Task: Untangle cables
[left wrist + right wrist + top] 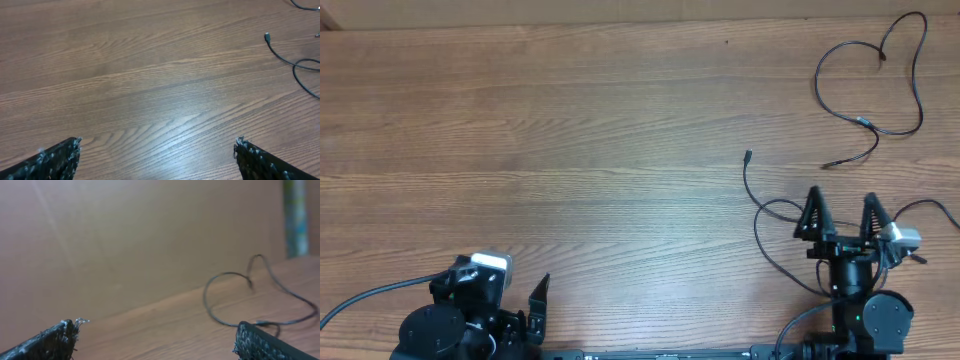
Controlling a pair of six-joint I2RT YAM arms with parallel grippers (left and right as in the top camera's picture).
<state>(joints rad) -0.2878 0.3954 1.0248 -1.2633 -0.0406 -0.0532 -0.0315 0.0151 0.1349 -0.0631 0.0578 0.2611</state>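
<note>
Two thin black cables lie apart on the right side of the wooden table. One cable [918, 95] forms an open loop at the far right back; it also shows in the right wrist view [207, 305]. The other cable [757, 225] runs from a small plug [748, 155] toward the front and curves around my right gripper; its plug end shows in the left wrist view [280, 56]. My right gripper [842, 200] is open and empty above the second cable [156, 326]. My left gripper [535, 300] is open and empty at the front left [157, 142], far from both cables.
The wooden table [570, 150] fills the overhead view. A thick black arm wire [370, 295] trails off the front left edge. A brown wall [125, 240] stands behind the table in the right wrist view.
</note>
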